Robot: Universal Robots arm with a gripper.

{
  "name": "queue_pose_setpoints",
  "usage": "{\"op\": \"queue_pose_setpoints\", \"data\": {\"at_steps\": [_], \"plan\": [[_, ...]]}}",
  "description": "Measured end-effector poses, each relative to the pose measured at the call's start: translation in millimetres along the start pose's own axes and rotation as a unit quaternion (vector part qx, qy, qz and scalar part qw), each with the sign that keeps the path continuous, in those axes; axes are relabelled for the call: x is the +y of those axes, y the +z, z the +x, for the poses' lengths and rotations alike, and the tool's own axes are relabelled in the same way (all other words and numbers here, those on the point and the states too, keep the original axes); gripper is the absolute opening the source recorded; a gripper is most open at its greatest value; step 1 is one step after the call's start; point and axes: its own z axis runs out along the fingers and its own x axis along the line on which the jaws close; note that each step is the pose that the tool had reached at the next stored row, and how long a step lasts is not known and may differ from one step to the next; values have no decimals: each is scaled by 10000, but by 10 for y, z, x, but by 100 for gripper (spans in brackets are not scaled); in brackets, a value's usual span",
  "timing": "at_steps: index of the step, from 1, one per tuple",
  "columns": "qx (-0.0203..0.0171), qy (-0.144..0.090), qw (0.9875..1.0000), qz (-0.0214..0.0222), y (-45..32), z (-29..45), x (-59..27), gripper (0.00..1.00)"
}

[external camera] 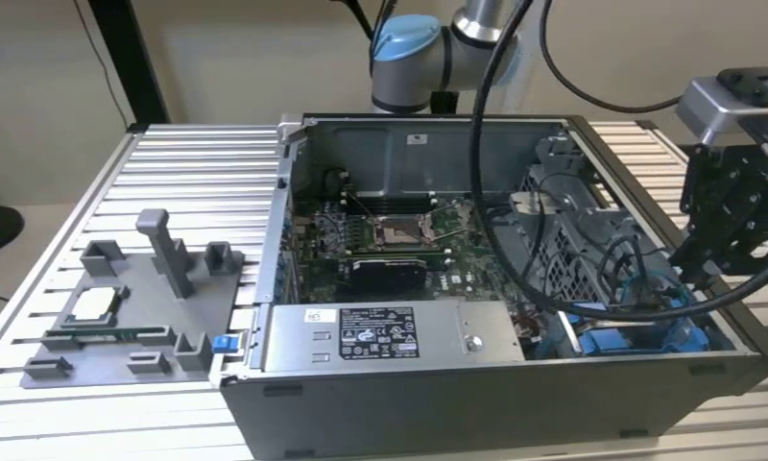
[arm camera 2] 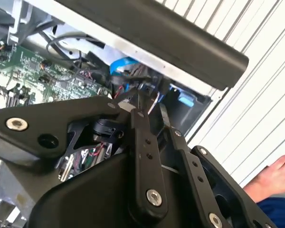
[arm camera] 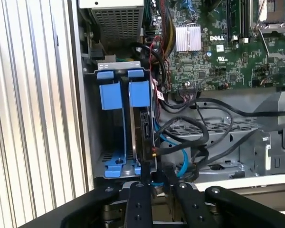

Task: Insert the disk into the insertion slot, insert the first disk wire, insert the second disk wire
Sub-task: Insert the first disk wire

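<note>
The disk [arm camera: 144, 128] stands on edge in the drive bay, clipped in its bright blue frame [arm camera: 138, 93], next to a second blue frame [arm camera: 109, 96]. My gripper [arm camera: 156, 174] hangs right over the disk's near end. Its two black fingers [arm camera: 138, 199] stand apart, with nothing held between the tips. In the second wrist view the gripper [arm camera 2: 150, 108] points down into the bay's corner. In the exterior view the gripper [external camera: 686, 279] is at the case's right side, above the blue frames [external camera: 614, 342].
The open computer case [external camera: 487, 403] lies on a slatted table, with the motherboard [external camera: 384, 240] and a grey power-supply box [external camera: 377, 336] inside. Black cables [arm camera: 199, 128] crowd the space beside the bay. A grey fixture plate [external camera: 115, 317] lies at the exterior view's left. A person's hand [arm camera 2: 275, 175] rests on the table.
</note>
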Motion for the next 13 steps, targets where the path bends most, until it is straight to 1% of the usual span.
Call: {"op": "queue_pose_setpoints", "data": {"at_steps": [3,5,9,11,13], "plan": [[-3,2,10000,-30,-1,10,-101,100],[-1,4,10000,-58,-2,27,-149,100],[5,2,9999,-121,-2,61,-189,100],[6,-10,9999,-145,9,68,-209,100],[-1,-36,9999,-153,25,68,-227,100]]}}
